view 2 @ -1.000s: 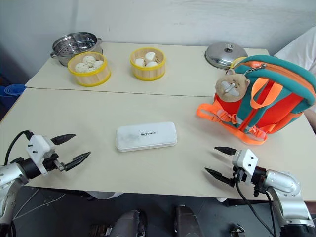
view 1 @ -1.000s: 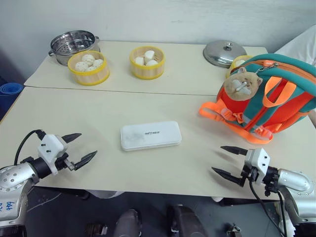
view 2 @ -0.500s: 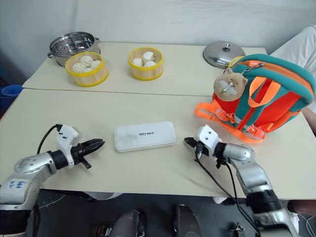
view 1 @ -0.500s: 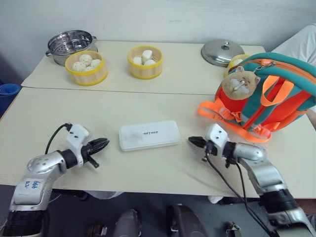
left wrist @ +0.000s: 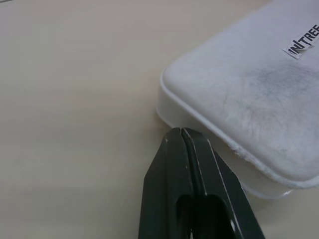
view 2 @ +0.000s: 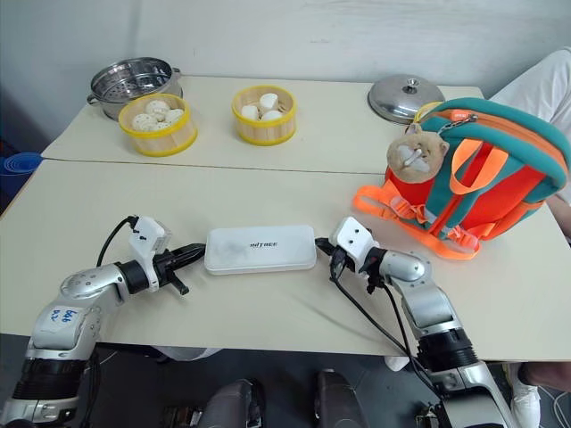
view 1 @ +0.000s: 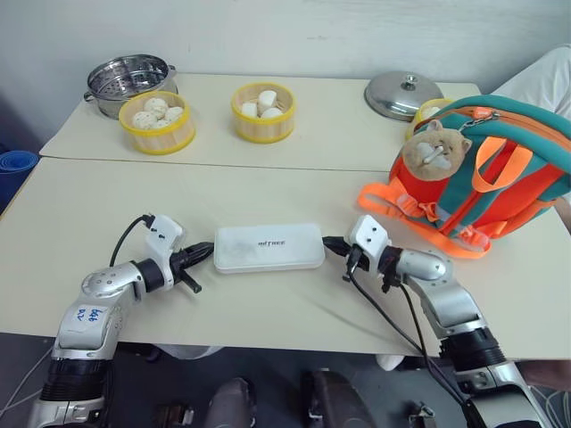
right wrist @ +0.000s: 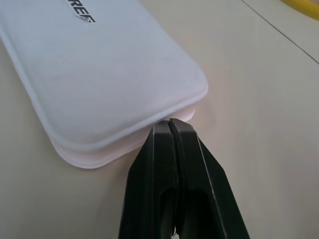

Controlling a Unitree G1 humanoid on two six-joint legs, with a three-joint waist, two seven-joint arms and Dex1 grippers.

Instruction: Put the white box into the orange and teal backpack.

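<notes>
Left eye view puts the flat white rectangular plastic box [view 1: 268, 247] lying lid-up near the middle of the front cream table [view 1: 107, 201], long axis running from nine to three o'clock, small dark lettering readable on top. It lies flat and low, which likely explains the approach: with little edge to pinch from above, the two arms seem set to squeeze it endwise between them.

At its nine o'clock end, the left gripper [view 1: 202, 253] has both black fingers pressed together with nothing between them, tips at or just beside the box's short edge; the left wrist view shows the closed tips at the rounded corner. At the three o'clock end, the right gripper [view 1: 334, 244] is likewise closed on nothing, its tips meeting the opposite short edge in the right wrist view. Both forearms lie low over the table, angled inward and slightly downward, mirroring one another.

Toward two o'clock from the box, well apart, the small orange backpack with teal top and trim [view 1: 486, 169] stands on the table, a tan plush cat charm [view 1: 437, 150] hanging at its front; whether its top is unzipped I cannot tell.
</notes>
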